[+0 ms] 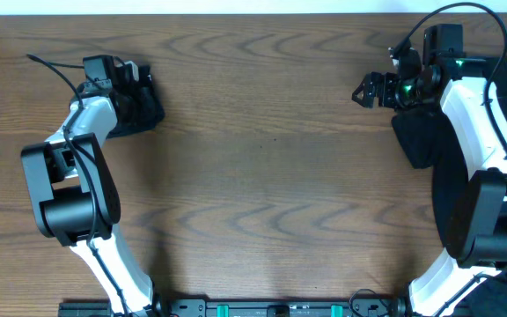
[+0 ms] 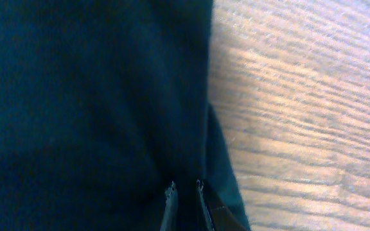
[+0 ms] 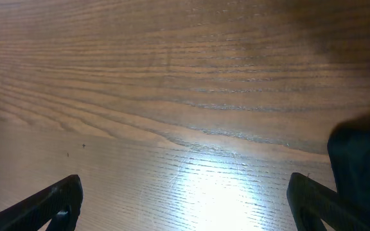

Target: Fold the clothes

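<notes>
Navy clothes (image 2: 76, 109) pinched in left gripper (image 2: 185, 196), jaws narrow; right gripper (image 3: 188, 208) wide above wooden table (image 3: 172, 96).

Left arm (image 1: 91, 119) and right arm (image 1: 482, 119) are showing white shells with black joints; black cables (image 1: 53, 69) are trailing, green lights (image 1: 406, 88) glowing beside the right tool (image 1: 365, 91).

Even overhead light, glare patch on table (image 3: 204, 186) at right wrist, left wrist view blurred
</notes>
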